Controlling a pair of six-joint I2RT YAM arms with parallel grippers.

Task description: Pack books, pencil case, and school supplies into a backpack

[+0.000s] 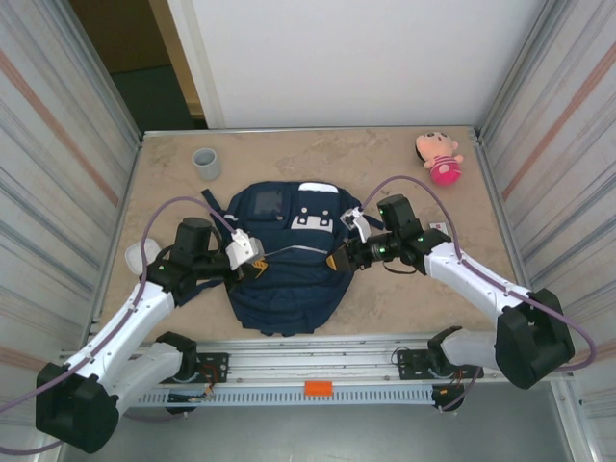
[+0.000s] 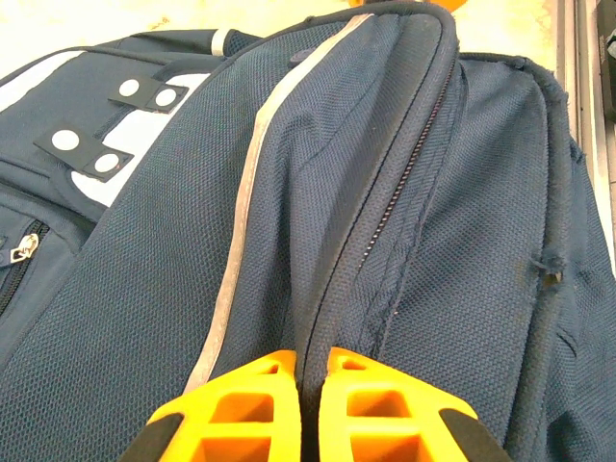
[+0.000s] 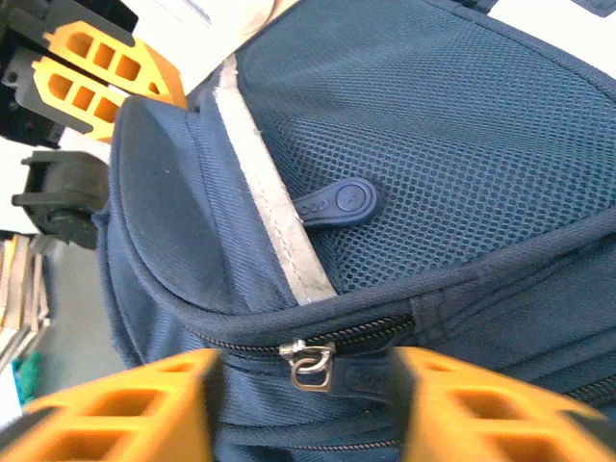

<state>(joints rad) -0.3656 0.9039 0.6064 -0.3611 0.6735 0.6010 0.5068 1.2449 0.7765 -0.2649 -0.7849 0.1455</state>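
The navy blue backpack [image 1: 287,274] lies flat in the middle of the table, its white patches toward the far side. My left gripper [image 1: 252,252] [image 2: 313,385] is shut on a ridge of the backpack's fabric [image 2: 385,192] beside the dark zip line. My right gripper [image 1: 339,260] [image 3: 308,404] is open at the backpack's right edge [image 3: 433,144]. The metal zip slider [image 3: 310,364] and its navy pull sit between the two orange fingers [image 3: 125,409]. The books, the pencil case and the school supplies are out of view.
A grey cup [image 1: 206,164] stands at the back left and a pink doll [image 1: 438,157] lies at the back right. A white object [image 1: 135,258] sits by the left wall behind my left arm. Metal walls close both sides.
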